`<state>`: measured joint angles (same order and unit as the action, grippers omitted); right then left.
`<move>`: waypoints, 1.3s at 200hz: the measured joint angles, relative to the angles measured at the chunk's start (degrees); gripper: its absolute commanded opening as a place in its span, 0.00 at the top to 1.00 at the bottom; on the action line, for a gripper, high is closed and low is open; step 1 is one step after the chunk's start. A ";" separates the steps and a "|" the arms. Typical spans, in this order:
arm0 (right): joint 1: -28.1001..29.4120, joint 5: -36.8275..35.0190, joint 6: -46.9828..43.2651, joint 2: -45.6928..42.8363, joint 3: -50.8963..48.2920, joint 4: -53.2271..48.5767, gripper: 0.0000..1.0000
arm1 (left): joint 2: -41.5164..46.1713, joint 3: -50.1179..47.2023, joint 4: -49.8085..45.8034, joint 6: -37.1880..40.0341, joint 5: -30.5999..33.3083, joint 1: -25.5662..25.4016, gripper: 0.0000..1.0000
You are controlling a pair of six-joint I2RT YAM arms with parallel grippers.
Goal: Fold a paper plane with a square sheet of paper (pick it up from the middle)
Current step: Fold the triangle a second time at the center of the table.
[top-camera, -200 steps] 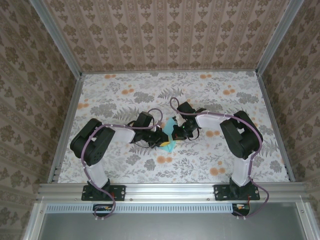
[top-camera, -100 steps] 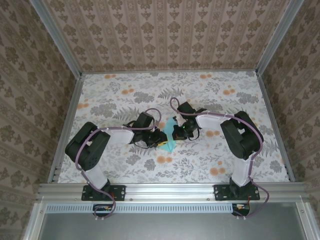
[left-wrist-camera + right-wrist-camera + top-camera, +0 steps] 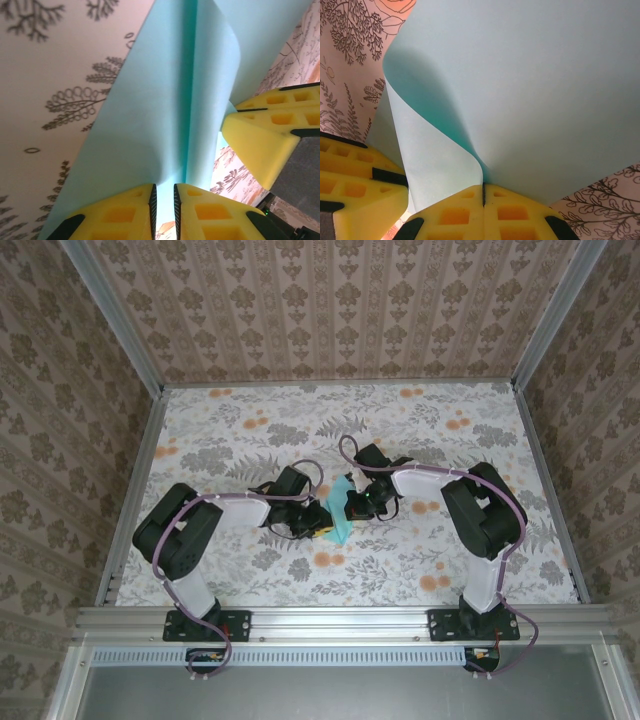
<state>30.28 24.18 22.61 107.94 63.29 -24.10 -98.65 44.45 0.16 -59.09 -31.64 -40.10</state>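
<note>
The square sheet of paper, light turquoise, lies curled between the two grippers at the table's middle. A lengthwise crease runs down it in the left wrist view. My right gripper is shut on the sheet's edge, and a flap curls up beside its left finger. My left gripper stands at the sheet's other end. Its jaws are a narrow gap apart, with paper and tabletop showing through the gap. From above, the left gripper and right gripper nearly touch. The paper plane is out of view.
The floral tabletop is fenced by aluminium rails and patterned walls. The right gripper's yellow finger sits close to the left gripper's right side. The left gripper's finger shows at the right wrist view's lower left.
The left gripper's jaws have parted slightly from shut. The left arm's elbow has swung a little leftward and nearer. The right arm and the paper have stayed put.
</note>
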 measured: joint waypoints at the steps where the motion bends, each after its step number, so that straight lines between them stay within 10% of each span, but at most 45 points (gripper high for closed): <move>1: 0.00 -0.02 0.00 0.00 0.00 -0.02 0.96 | 0.00 0.00 -0.02 0.00 0.00 0.00 0.82; 260: 0.26 -3.02 -1.38 -0.20 0.87 -1.81 0.96 | 0.24 1.57 10.14 0.57 -2.49 0.00 0.88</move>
<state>30.55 21.17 21.23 107.74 64.16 -25.91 -98.41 46.02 10.31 -58.52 -34.13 -40.10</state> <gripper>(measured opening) 0.048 0.119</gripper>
